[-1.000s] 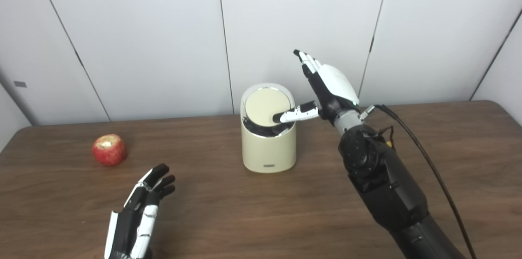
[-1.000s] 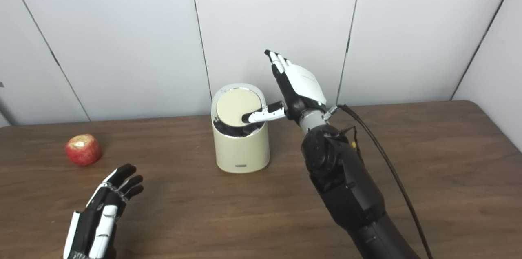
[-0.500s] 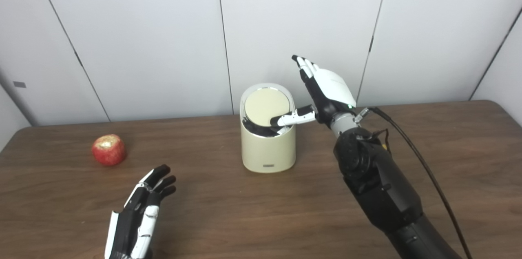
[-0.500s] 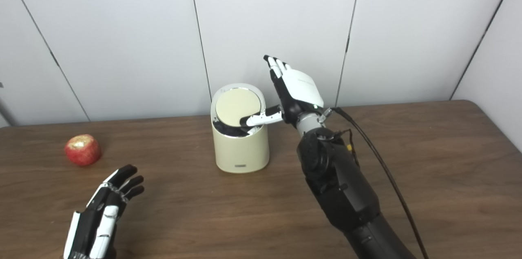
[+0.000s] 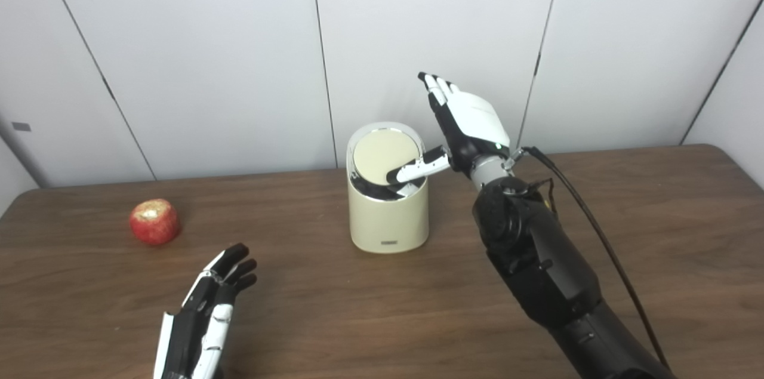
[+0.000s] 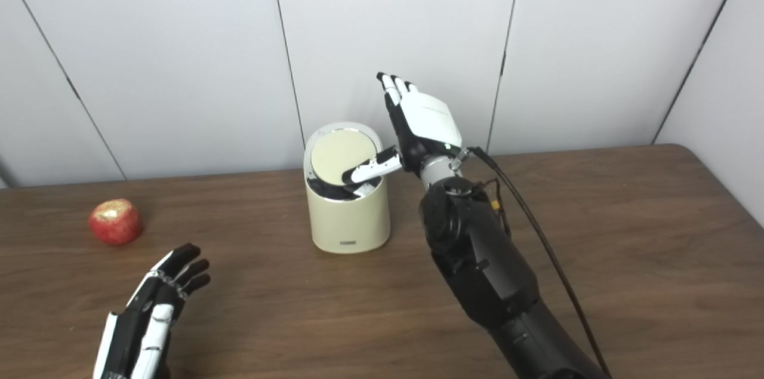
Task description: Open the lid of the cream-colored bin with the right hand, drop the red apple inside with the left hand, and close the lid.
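Observation:
The cream-colored bin (image 5: 388, 221) stands upright mid-table. Its round lid (image 5: 382, 155) is shut, with a shiny dark rim along its front edge. My right hand (image 5: 465, 122) is just right of the bin, fingers apart and pointing up, holding nothing; its thumb (image 5: 415, 169) reaches left over the rim and rests against the lid's lower front edge. The red apple (image 5: 154, 222) sits alone on the table far to the left. Near the front left edge, my left hand (image 5: 206, 307) hovers open and empty, well short of the apple.
The brown wooden table (image 5: 334, 307) ends at a white panelled wall (image 5: 209, 56) just behind the bin. A black cable (image 5: 591, 224) runs from my right wrist down along the forearm toward the front right.
My right hand has slid left, its thumb reaching further left over the lid's front edge. The camera has shifted a little, moving the whole scene left. The left hand and apple stay put.

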Motion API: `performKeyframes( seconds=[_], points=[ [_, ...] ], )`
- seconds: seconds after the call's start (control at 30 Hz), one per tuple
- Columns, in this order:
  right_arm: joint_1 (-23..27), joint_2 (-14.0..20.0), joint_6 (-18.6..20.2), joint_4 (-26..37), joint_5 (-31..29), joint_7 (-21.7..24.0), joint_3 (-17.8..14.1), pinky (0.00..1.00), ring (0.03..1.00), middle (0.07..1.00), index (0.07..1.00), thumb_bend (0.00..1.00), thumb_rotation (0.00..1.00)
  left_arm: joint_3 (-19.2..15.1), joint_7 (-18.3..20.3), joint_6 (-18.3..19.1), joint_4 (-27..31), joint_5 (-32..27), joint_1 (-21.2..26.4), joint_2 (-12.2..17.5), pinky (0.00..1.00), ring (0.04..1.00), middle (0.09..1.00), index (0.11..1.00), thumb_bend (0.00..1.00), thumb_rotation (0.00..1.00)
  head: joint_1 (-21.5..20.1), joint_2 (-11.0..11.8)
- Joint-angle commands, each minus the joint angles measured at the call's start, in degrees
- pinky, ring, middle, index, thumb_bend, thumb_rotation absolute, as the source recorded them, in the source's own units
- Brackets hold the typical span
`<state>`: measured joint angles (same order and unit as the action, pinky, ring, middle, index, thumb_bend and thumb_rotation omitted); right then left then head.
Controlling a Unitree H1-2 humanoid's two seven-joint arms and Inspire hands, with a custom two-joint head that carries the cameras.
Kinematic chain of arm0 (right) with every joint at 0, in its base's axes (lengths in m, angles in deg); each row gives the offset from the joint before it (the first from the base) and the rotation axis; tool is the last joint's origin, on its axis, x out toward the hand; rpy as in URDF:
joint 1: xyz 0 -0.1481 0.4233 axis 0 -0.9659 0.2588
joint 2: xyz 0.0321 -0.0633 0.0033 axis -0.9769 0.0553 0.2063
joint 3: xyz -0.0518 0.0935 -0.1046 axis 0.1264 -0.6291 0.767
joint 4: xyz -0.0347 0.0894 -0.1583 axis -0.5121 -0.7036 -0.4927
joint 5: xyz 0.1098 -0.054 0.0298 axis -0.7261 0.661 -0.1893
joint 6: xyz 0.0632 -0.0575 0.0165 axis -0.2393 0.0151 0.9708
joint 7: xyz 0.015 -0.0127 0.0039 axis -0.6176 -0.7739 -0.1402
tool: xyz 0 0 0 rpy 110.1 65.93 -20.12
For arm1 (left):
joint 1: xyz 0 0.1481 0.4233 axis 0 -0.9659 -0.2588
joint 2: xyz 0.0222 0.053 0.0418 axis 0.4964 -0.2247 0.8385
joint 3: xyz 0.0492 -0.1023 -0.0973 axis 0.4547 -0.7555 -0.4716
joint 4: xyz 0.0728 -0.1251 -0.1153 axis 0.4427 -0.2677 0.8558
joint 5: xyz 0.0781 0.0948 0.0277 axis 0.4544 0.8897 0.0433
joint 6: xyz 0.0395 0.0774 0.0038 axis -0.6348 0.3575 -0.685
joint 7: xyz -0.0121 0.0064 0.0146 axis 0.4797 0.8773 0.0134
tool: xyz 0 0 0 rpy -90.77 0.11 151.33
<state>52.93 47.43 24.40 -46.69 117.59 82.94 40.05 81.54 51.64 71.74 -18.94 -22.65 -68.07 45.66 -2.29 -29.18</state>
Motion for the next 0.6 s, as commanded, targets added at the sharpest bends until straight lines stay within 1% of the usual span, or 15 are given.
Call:
performKeyframes(
  seconds=[0.0,0.13,0.2,0.3,0.43,0.5,0.57],
  points=[
    [2.88,-0.23,0.29,0.46,2.04,0.28,0.15,0.92,1.000,1.000,1.000,0.94,0.31,0.12,-0.06,-2.16,1.14,0.10,0.80,0.32,0.81,0.825,0.863,0.840,0.49,0.69,-0.08,-0.03],
    [3.31,-0.48,0.33,0.62,3.26,1.48,0.10,0.92,1.000,1.000,1.000,0.94,0.27,0.18,-0.40,-1.92,1.55,0.33,0.69,-0.07,0.79,0.816,0.860,0.836,0.50,0.68,-0.11,0.04],
    [3.47,-0.55,0.37,0.80,4.16,2.63,0.11,0.93,1.000,1.000,1.000,0.94,0.26,0.21,-0.17,-2.50,1.16,0.13,0.77,0.09,0.79,0.818,0.862,0.838,0.50,0.69,-0.07,0.00],
    [3.64,-0.35,0.36,0.95,5.55,3.90,0.54,0.90,1.000,1.000,1.000,0.94,0.25,0.21,-0.31,-2.17,1.43,0.27,0.69,0.05,0.80,0.821,0.864,0.841,0.50,0.69,-0.09,-0.04],
    [3.48,-0.06,0.33,1.20,6.61,5.39,0.78,0.90,1.000,1.000,1.000,0.95,0.19,0.16,-0.42,-1.95,1.57,0.30,0.66,0.06,0.80,0.817,0.861,0.838,0.51,0.69,-0.09,-0.04],
    [3.29,0.11,0.31,1.47,6.14,5.47,0.72,0.90,1.000,1.000,1.000,0.95,0.19,0.18,-0.25,-2.16,1.42,0.15,0.69,0.20,0.80,0.820,0.864,0.841,0.51,0.69,-0.07,-0.06],
    [2.96,-0.17,0.28,1.95,4.79,5.22,-0.04,0.91,1.000,1.000,1.000,0.94,0.23,0.16,-0.25,-2.05,1.46,0.03,0.69,0.21,0.80,0.822,0.866,0.843,0.50,0.69,-0.14,-0.04]
  ],
)
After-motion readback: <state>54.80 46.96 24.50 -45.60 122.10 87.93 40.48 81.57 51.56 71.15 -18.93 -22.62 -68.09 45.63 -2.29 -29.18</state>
